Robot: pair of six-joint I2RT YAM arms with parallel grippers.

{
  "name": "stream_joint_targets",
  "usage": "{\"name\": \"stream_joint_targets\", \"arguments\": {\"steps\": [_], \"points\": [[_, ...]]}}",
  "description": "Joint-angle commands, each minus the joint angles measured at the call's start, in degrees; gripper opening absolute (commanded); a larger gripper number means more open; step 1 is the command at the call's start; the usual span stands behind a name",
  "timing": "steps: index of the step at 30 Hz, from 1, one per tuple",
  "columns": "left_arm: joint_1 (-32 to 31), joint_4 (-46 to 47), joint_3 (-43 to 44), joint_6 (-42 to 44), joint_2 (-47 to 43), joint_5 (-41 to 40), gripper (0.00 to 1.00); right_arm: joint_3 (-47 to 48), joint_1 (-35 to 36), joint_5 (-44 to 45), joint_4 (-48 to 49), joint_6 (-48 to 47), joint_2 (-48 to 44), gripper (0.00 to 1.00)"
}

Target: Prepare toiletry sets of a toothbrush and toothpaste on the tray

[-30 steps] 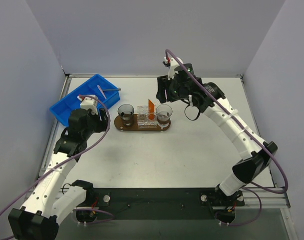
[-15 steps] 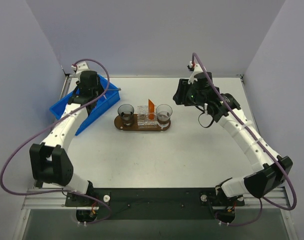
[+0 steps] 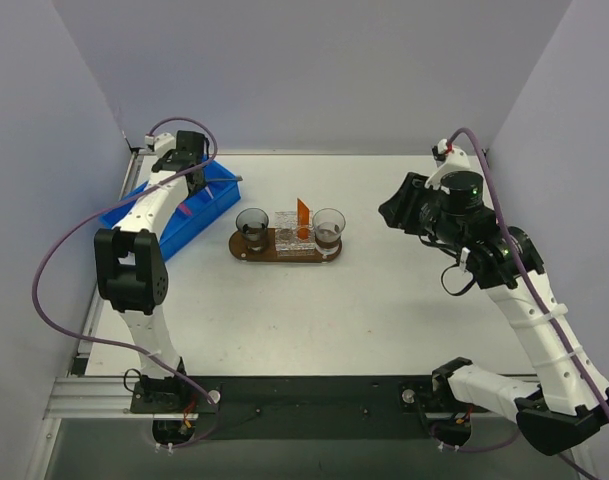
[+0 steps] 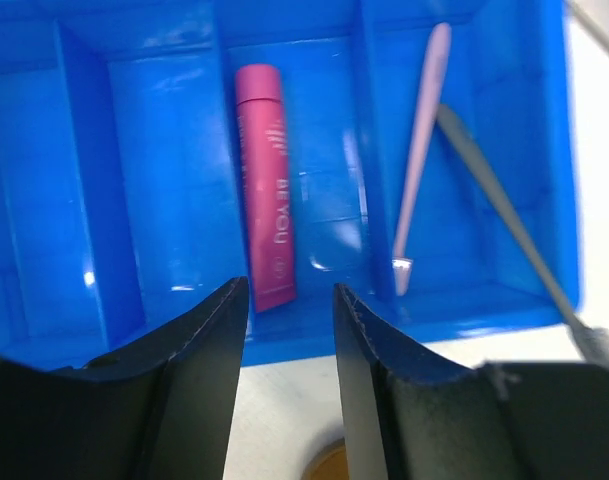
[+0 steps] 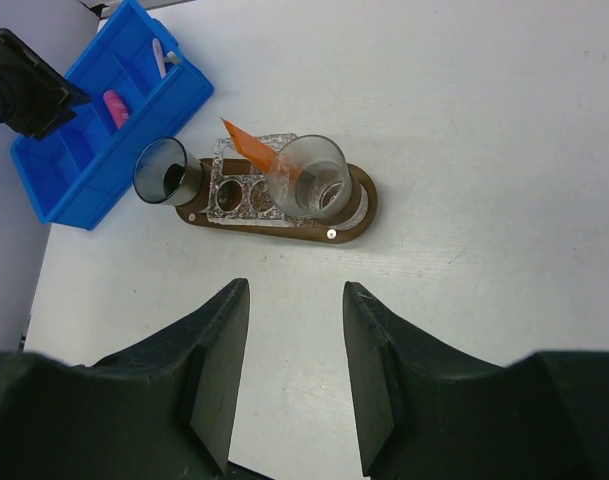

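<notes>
Jaws partly open and empty on both arms; left gripper (image 4: 289,292) hovers over the blue bin (image 4: 144,180).
The step seems to be a toothbrush pick: a pink tube (image 4: 264,190) lies just ahead and the pale pink toothbrush (image 4: 421,150) one compartment right, so the jaws must shift right. Beyond the right gripper (image 5: 296,290), the orange toothpaste (image 5: 246,147) stands tilted on the tray (image 5: 362,212).

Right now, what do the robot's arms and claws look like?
The left arm and right arm are white tubes with chunky black joints. A thin purple cable loops along each one. The left claw and right claw each have two smooth black fingers with curved tips.
</notes>
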Motion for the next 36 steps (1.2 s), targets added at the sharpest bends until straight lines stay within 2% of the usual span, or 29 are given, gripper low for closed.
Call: {"name": "stream_joint_targets", "arguments": {"steps": [1, 7, 17, 21, 28, 36], "points": [[2.98, -4.07, 2.89, -1.32, 1.23, -2.07, 0.47, 0.22, -0.6, 5.31, -2.18, -1.64, -1.77, 0.38], [3.6, -0.03, 3.51, 5.71, 4.3, -2.08, 0.47, 2.25, -0.6, 6.91, -2.98, -3.49, -1.24, 0.38], [5.09, 3.14, 8.51, 7.39, 10.45, 1.36, 0.38, 5.4, -0.6, 4.72, -4.03, -4.1, 4.11, 0.35], [6.49, -0.73, 12.64, 4.92, 14.06, 1.53, 0.37, 6.64, -0.6, 4.89, -4.47, -4.89, 5.44, 0.35], [6.67, -1.43, 19.05, 8.44, 20.11, 2.5, 0.36, 7.78, -1.3, 5.95, -5.08, -6.12, 7.28, 0.36], [7.11, -10.74, 30.57, 6.68, 27.77, 1.53, 0.37, 8.49, -2.09, 5.07, -5.79, -6.04, 8.78, 0.36]]}}
